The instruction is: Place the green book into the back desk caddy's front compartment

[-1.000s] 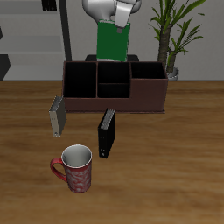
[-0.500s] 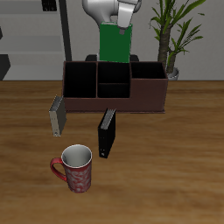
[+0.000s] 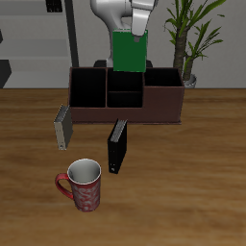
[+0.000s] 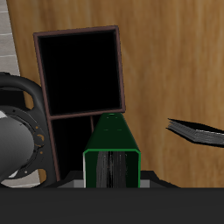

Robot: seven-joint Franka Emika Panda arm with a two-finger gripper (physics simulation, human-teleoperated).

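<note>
My tool is clamped on the top edge of the green book, which hangs upright in the air above the middle section of the back desk caddy, its lower edge just over the caddy's rim. In the wrist view the book runs down toward the dark cells with a brown dividing wall close beneath it, so I cannot tell whether its lower edge sits over the front compartment or over the cell behind it.

That is the main risk: if I lower from here and the edge lands on the divider, the book will tilt in my grip or slide into the wrong cell. Releasing too high could let it topple against a wall. The black book, at 6 o'clock from the caddy, is well clear.
</note>
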